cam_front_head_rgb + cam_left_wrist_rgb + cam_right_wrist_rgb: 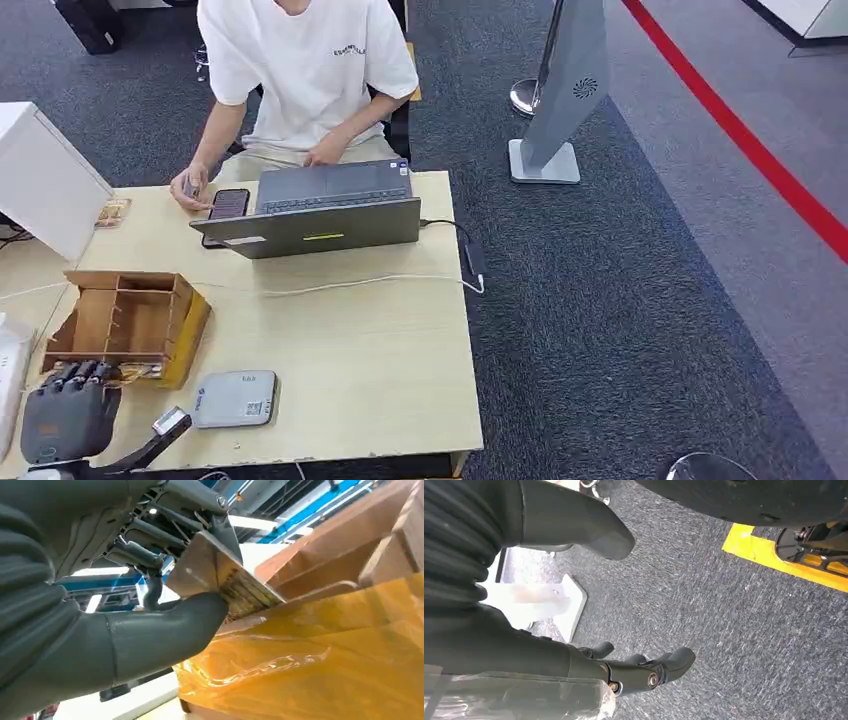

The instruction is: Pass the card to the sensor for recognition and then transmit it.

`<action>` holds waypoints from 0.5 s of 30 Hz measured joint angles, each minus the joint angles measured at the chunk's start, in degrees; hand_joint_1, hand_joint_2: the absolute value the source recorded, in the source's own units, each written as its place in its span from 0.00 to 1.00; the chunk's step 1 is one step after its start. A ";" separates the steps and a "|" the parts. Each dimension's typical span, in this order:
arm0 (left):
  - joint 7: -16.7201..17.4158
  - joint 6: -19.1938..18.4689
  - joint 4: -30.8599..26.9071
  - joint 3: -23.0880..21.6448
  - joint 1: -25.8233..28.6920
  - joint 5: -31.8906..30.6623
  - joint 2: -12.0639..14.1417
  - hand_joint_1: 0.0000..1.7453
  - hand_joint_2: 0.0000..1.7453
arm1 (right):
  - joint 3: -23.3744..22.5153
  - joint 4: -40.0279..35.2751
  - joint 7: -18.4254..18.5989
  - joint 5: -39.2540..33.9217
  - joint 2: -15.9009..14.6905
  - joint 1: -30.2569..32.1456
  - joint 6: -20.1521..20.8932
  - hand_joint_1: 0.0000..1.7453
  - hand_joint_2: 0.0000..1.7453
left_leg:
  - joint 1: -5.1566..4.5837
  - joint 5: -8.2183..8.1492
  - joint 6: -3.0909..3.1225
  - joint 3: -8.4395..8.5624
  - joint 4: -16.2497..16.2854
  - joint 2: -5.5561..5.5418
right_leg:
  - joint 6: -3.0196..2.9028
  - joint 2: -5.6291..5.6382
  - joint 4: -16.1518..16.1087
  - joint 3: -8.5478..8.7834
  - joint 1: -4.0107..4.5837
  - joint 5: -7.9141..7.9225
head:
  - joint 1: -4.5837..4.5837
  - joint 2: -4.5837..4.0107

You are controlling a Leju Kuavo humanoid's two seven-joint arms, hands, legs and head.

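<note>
A card (pixel 220 572) is being pinched by the left hand (pixel 70 415) at the wooden box (pixel 130 320), near the worktop's front-left corner; pickup seems underway. Next, it should be carried to the sensor (pixel 236 398) beside it. The right hand (pixel 644 670) is hanging slack, holding nothing

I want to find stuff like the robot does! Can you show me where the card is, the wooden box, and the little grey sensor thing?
card (pixel 210 572): left wrist view, its flat face, pinched by the left hand.
wooden box (pixel 130 322): head view, inner divider.
grey sensor (pixel 236 398): head view, top face.
</note>
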 joint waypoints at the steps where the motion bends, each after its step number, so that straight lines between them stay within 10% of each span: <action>1: 0.02 0.07 0.28 0.00 -0.16 0.00 0.09 1.00 1.00 | 0.00 0.00 0.02 -0.02 0.00 0.02 0.00 0.00 1.00 | 0.00 0.00 0.00 0.00 0.00 0.00 | 0.00 0.00 0.00 0.00 0.00 0.00 | 0.02 0.00; 15: 1.48 0.72 5.53 -2.49 -2.08 4.77 1.97 1.00 1.00 | -0.02 -0.02 0.22 -0.59 -0.11 0.09 -0.02 0.00 1.00 | 0.00 0.01 -0.01 0.05 0.00 0.01 | 0.00 0.02 0.00 0.04 0.00 0.00 | 0.04 0.00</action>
